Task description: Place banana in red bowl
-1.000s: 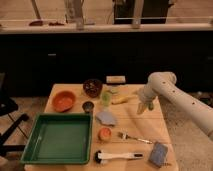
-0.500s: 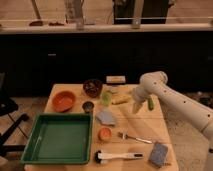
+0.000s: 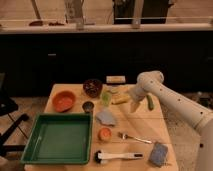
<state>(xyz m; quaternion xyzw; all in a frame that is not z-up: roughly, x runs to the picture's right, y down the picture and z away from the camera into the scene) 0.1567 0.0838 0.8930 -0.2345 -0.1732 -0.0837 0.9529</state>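
Nearest, right of the green tray (image 3: 35,145), lie a white-handled brush (image 3: 117,156) and a blue sponge (image 3: 159,152). Farther back on that side are a fork (image 3: 133,137) and a grey cloth (image 3: 106,117). Just past the tray's far edge stands the red bowl (image 3: 63,100). Beyond the tray's far right corner the banana (image 3: 120,100) lies on the table, well apart from that bowl. The gripper (image 3: 134,105) is just beside the banana; I cannot tell whether it is apart or together. Near the table's far edge stands a maroon bowl (image 3: 92,87).

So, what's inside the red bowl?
The red bowl looks empty; its near inner wall is hidden. The banana lies on the table by the end effector.
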